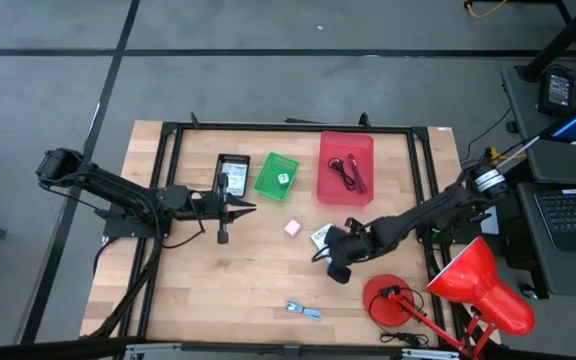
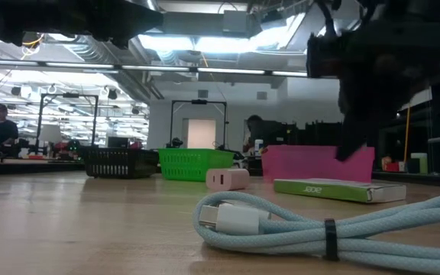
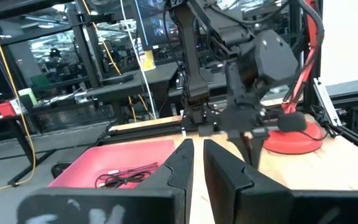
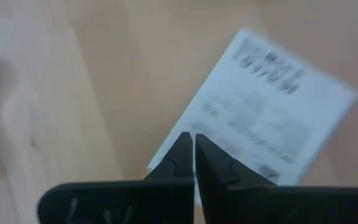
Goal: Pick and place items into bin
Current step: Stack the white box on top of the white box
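Pale blue cord (image 2: 296, 229) coiled, long axis crosswise.

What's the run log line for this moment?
right gripper: shut, over white packet | left gripper: idle, near black bin

Pale, smooth wood tabletop (image 1: 248, 280); pale blue cable (image 2: 312, 229) of woven braid; glossy red lamp shade (image 1: 483, 285); matt plastic red bin (image 1: 345, 166).
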Tool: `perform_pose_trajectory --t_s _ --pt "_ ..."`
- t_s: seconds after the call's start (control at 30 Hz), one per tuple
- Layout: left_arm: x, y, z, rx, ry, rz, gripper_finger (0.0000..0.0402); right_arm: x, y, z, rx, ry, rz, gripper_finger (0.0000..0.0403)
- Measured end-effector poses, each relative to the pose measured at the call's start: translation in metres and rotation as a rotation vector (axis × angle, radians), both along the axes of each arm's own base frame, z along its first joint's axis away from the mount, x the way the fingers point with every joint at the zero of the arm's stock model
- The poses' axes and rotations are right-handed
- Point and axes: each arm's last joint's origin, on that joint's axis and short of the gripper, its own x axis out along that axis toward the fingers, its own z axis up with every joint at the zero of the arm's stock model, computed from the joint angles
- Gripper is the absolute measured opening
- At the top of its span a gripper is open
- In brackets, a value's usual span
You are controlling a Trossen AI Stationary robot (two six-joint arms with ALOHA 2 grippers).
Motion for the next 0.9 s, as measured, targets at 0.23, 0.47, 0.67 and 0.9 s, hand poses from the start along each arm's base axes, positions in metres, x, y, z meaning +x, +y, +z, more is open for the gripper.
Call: perform_pose_trajectory --t_s 0.23,0.47,0.67,0.9 --pt "0.0 0.0 0.0 0.0 0.002 0.007 0.0031 0.001 0.008 -0.008 0.061 0.036 0.047 0.0" --pt "0.0 0.0 0.0 0.0 0.001 0.008 0.0031 -0.003 0.018 -0.007 0.097 0.034 0.071 0.0" --pt "0.0 0.0 0.0 -0.001 0.0 0.009 0.0031 -0.001 0.018 -0.008 0.047 0.007 0.048 0.0" --pt "0.0 0.0 0.0 -0.001 0.0 0.009 0.0031 -0.001 0.02 -0.01 0.046 0.008 0.05 0.0"
